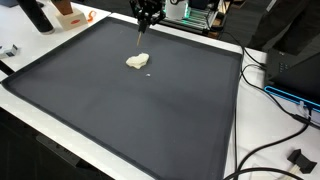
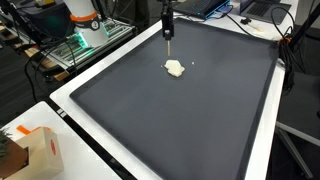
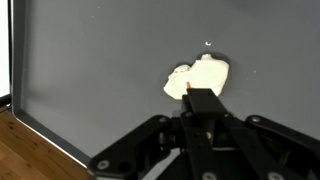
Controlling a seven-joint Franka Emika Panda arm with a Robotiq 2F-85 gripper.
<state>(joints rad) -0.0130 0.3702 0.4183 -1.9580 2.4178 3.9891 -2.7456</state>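
Note:
A cream-coloured lump (image 1: 137, 62) (image 2: 174, 68) (image 3: 200, 75) lies on the dark grey mat (image 1: 120, 120) (image 2: 180, 120), toward its far side. My gripper (image 1: 146, 22) (image 2: 167, 25) (image 3: 200, 100) hangs above and just behind the lump, shut on a thin pale stick (image 1: 141, 37) (image 2: 168, 33) that points down toward it. In the wrist view the stick's orange tip (image 3: 188, 90) shows at the lump's near edge; I cannot tell whether it touches. A tiny white speck (image 1: 150, 72) (image 2: 193, 63) (image 3: 208, 44) rests on the mat beside the lump.
The mat has a raised rim on a white table (image 1: 40, 125) (image 2: 70, 100). An orange and white box (image 2: 40, 150) stands at one corner. Cables (image 1: 285, 105) and electronics (image 2: 85, 30) line the table's sides. Wooden floor (image 3: 30, 150) shows past the mat's edge.

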